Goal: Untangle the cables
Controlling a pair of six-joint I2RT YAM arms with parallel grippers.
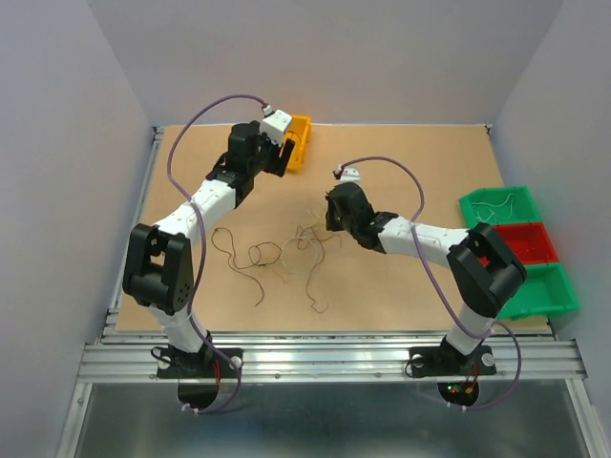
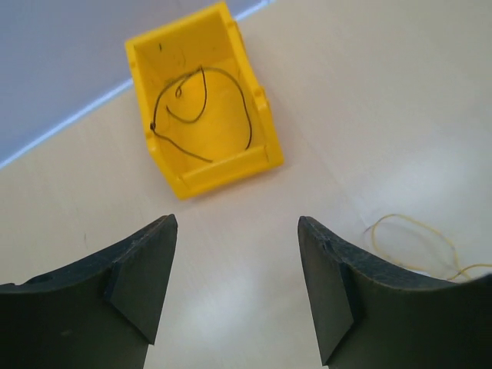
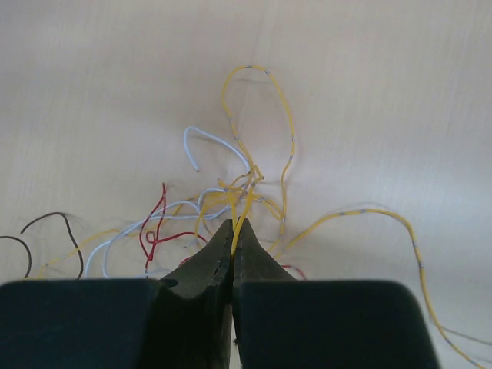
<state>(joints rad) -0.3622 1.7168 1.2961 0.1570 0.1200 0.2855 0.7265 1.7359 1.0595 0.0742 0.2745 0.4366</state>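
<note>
One yellow wire [image 3: 292, 138] is pinched in R gripper [image 3: 233, 231], jaws closed on it at the cable tangle [image 1: 305, 243] mid-frame, L gripper [image 2: 237, 227] open & empty by yellow bin [image 2: 223, 165] upper centre; lift slow, straight up so neighbours slip off w/o dragging the clump.

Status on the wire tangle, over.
Left gripper open, near yellow plastic bin. Right gripper shut on thin yellow wire in multicoloured wire tangle. No obstruction seen.
</note>
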